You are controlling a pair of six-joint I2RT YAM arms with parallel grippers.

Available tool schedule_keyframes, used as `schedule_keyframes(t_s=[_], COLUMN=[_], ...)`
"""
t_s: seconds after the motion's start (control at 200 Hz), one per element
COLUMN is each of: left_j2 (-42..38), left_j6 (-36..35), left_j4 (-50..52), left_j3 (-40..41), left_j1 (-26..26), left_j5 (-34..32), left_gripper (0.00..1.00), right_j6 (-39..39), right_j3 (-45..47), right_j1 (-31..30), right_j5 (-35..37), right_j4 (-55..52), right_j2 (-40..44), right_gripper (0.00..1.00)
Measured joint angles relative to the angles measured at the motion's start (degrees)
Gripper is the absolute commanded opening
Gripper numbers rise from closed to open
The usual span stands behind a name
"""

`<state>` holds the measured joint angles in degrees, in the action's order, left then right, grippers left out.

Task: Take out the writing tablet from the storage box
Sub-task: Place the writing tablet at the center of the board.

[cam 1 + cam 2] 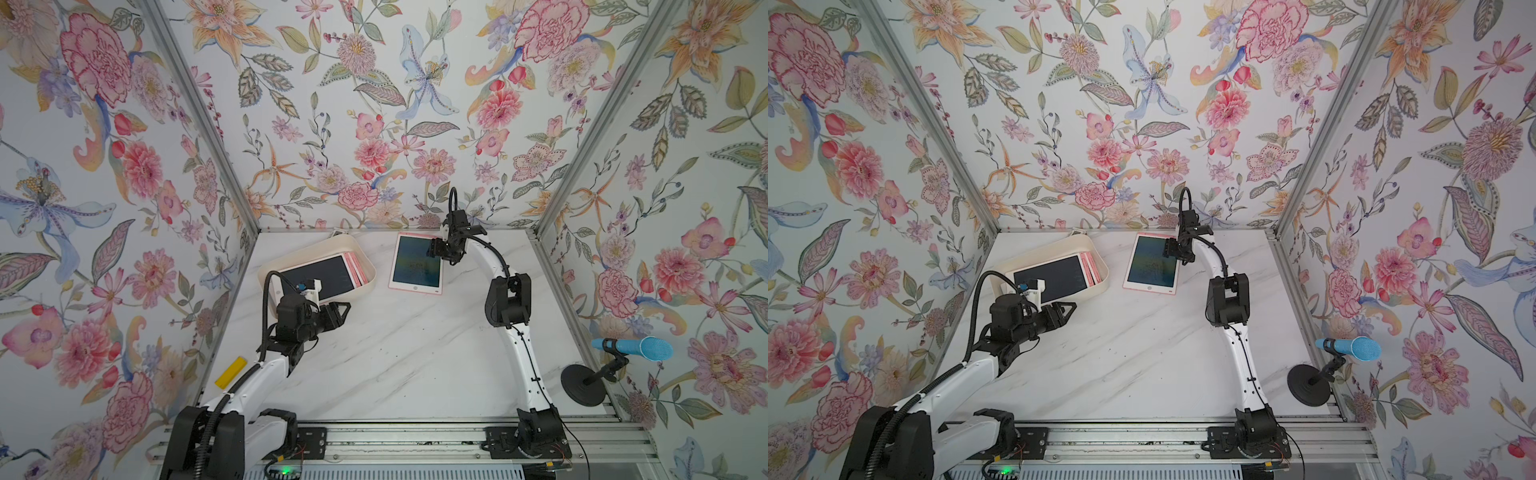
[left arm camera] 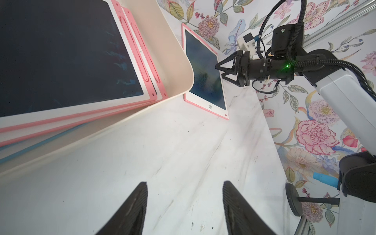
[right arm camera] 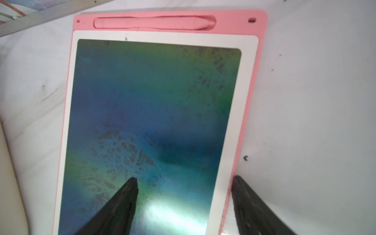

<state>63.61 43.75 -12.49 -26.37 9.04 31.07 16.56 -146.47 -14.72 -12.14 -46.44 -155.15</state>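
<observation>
1. We see the writing tablet (image 1: 417, 266) out of the storage box (image 2: 175, 53). It lies flat on the table (image 1: 415, 353), just beside the box wall, so the task looks about done.
2. Right gripper (image 3: 185, 179) is spread wide and grips nothing: one finger over the screen, one past the pink edge. We can't tell whether the tips touch.
3. Risk: a sideways pull-away could catch a finger on the rim and drag the tablet into the box, or scuff the screen. Straight up looks safest.
4. Risk: the stylus (image 3: 154, 22) sits in its slot, and a jolt might pop it loose.
5. Left gripper (image 2: 185, 183) is partly open and empty, near the box's near wall. A careless swing could shove the box and shift the stacked tablets (image 1: 320, 274) inside.
</observation>
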Motion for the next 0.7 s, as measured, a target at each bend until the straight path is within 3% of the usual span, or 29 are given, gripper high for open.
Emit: schedule_keyframes(t_s=[0.21, 0.415, 0.701], left_j2=[-2.3, -3.4, -2.8], left_j6=[-1.4, -3.4, -6.2], left_j4=[5.0, 8.5, 14.4], left_j3=[-1.8, -6.0, -10.0], left_j1=[-4.5, -5.7, -8.1], left_j5=[-0.5, -1.6, -5.2], left_gripper=[0.62, 0.63, 0.63], right_j6=[-3.6, -6.1, -10.3], right_j3=[0.0, 1.0, 9.5], right_j1=[-1.6, -3.5, -4.7], right_j5=[1.4, 6.3, 12.2], right_j4=[-0.3, -0.2, -0.3], right_j2=[0.0, 0.4, 8.1], right_gripper=[0.76, 0.79, 0.8])
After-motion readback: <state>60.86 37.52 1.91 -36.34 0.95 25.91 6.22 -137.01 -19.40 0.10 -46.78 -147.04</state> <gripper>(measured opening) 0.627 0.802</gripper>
